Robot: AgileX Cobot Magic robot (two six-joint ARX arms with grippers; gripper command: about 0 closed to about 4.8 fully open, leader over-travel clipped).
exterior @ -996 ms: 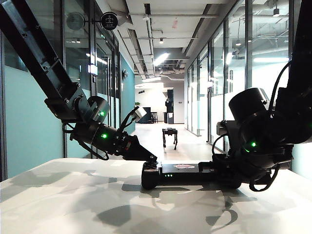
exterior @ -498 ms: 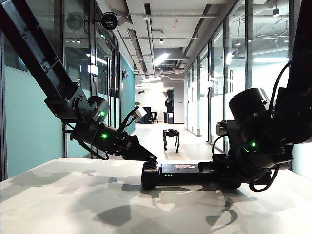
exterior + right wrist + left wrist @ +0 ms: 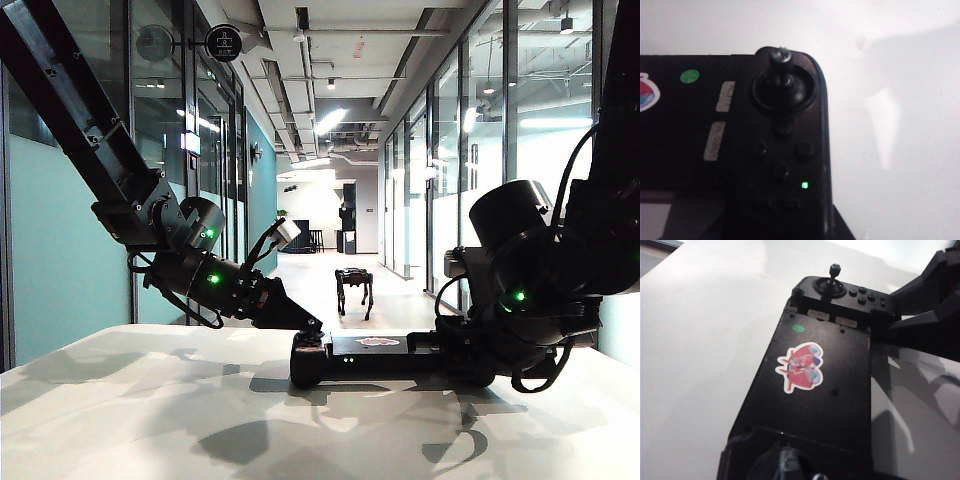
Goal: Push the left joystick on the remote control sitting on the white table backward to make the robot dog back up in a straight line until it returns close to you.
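1. Exterior view: the remote control (image 3: 385,355) lies flat on the white table (image 3: 150,410). The left gripper (image 3: 305,322) comes down at a slant onto the controller's left end, its tip at the spot where the left joystick should be; the stick itself is hidden behind it. The right gripper (image 3: 455,352) sits low against the controller's right end, apparently steadying it. I cannot tell from here how wide either set of jaws stands. The robot dog (image 3: 353,285) stands in the corridor beyond the table, well apart from it. Compared with the earlier frames, the dog looks larger and lower in the picture, so it is backing toward the table, while both arms look unchanged. Risk: if the tip slips off the stick, the dog stops short; a skewed push would send it toward a glass wall

2. Left wrist view: the controller's black body (image 3: 815,385) carries a red sticker (image 3: 801,366); the upright right stick (image 3: 833,274) stands at the far end, next to the right gripper (image 3: 927,300). The left gripper's own fingers are not clearly visible

3. Right wrist view: the right stick (image 3: 781,65) and a green light (image 3: 804,185) show; no fingers are seen. Risk: a bump on this stick would turn the dog off its line
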